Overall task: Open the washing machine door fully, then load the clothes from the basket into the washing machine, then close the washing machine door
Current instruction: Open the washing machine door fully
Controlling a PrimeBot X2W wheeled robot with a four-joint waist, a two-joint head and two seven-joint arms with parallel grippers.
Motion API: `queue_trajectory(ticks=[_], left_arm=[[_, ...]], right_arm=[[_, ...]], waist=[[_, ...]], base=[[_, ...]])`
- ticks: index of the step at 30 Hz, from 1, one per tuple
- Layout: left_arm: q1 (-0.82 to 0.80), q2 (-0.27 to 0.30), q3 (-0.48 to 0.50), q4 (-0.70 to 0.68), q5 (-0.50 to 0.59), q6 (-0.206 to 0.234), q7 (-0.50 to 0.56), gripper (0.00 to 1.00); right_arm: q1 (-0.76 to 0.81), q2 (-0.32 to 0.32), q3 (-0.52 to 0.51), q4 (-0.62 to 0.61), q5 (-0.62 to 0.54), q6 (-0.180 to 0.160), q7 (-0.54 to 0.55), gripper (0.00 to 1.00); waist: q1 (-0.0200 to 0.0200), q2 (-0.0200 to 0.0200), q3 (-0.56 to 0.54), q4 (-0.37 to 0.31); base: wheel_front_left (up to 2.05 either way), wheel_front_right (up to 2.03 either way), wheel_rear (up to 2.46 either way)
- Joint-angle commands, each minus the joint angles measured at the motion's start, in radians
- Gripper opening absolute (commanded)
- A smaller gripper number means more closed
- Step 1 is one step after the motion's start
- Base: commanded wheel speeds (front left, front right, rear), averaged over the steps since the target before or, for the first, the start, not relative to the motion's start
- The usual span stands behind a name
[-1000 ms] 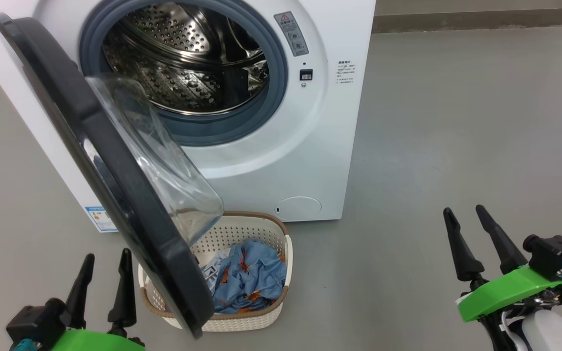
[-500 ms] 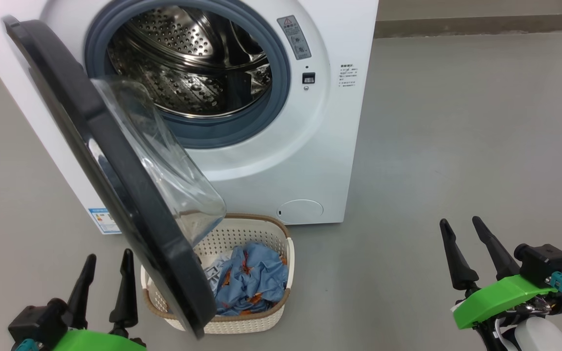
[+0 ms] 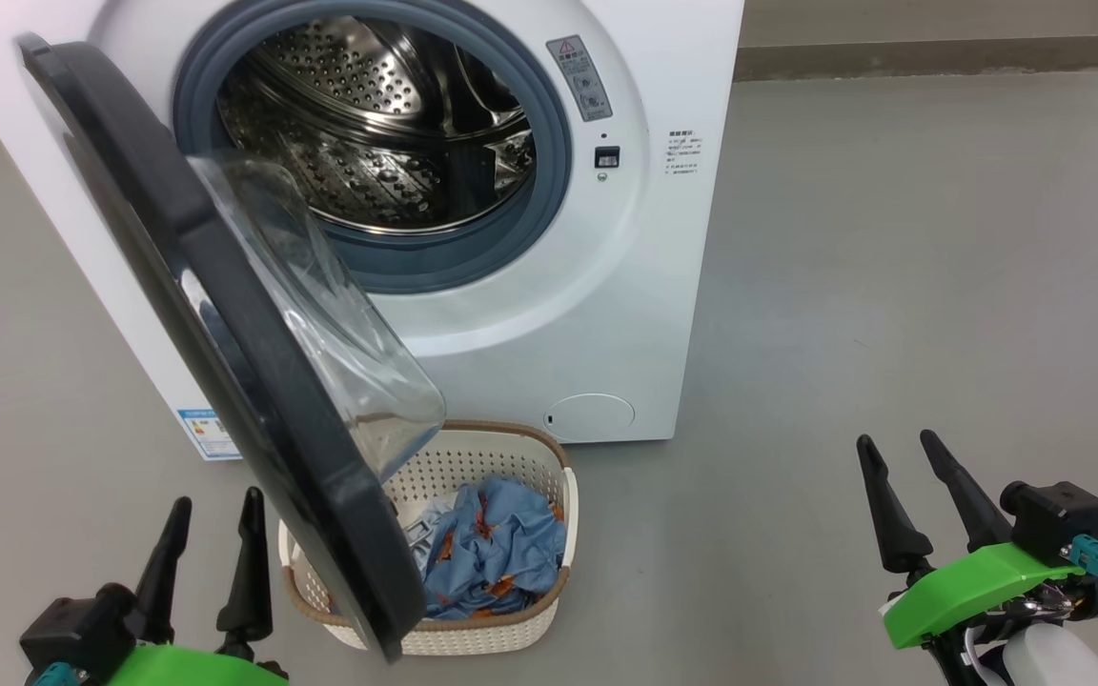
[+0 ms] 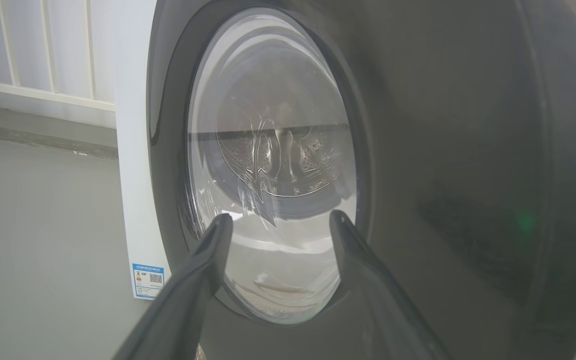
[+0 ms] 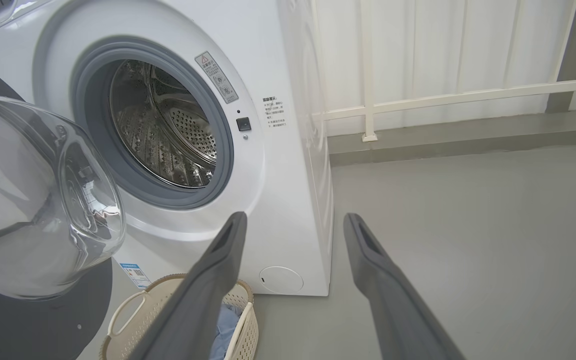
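Washing machine door [image 3: 263, 400] half open, outer face just beside left gripper [image 3: 216, 495]; right gripper [image 3: 893, 437] well apart; both spread, empty.

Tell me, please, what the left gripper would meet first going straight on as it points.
Probably the washing machine door: the left gripper aims at its glass window, though how far off is unclear.

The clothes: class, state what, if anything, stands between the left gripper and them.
The washing machine door, partly open, hangs between the left gripper and the clothes, overlapping the left side of the basket. Between the right gripper and them, nothing visible.
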Motion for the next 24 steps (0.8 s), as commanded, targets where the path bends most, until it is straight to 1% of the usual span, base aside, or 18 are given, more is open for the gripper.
queue_trajectory(ticks=[1,8,12,21,22,23,24], left_arm=[[-0.013,0.021,0.033,-0.023,0.008,0.011,-0.011,1.00],[-0.011,0.023,0.030,-0.024,0.010,0.013,-0.011,1.00],[-0.011,0.029,0.026,-0.023,0.023,0.025,-0.011,1.00],[-0.016,0.032,0.023,-0.024,0.026,0.034,-0.011,1.00],[-0.017,0.033,0.023,-0.024,0.027,0.035,-0.011,0.56],[-0.017,0.033,0.023,-0.026,0.028,0.036,-0.011,0.23],[-0.017,0.034,0.024,-0.028,0.029,0.037,-0.011,0.00]], right_arm=[[-0.021,-0.015,0.026,-0.018,-0.005,0.006,-0.013,1.00],[-0.021,-0.016,0.027,-0.012,-0.002,0.006,-0.013,1.00],[-0.022,-0.015,0.028,-0.010,-0.002,0.006,-0.013,1.00],[-0.025,-0.014,0.019,-0.007,-0.007,0.006,-0.013,1.00],[-0.025,-0.013,0.018,-0.007,-0.007,0.006,-0.013,1.00],[-0.025,-0.013,0.016,-0.007,-0.007,0.006,-0.013,1.00],[-0.024,-0.012,0.015,-0.007,-0.008,0.006,-0.013,1.00]], waist=[[0.0000,0.0000,-0.001,0.001],[0.0000,0.0000,-0.002,0.002],[0.0000,0.0000,-0.002,0.002],[0.0000,0.0000,0.000,0.002],[0.0000,0.0000,0.000,0.002],[0.0000,0.0000,0.000,0.003],[0.0000,0.0000,0.000,0.003]], base=[[0.00,0.00,0.00],[0.00,0.00,0.00],[0.00,0.00,0.00],[0.00,0.00,0.00],[0.00,0.00,0.00],[0.00,0.00,0.00],[0.00,0.00,0.00]])
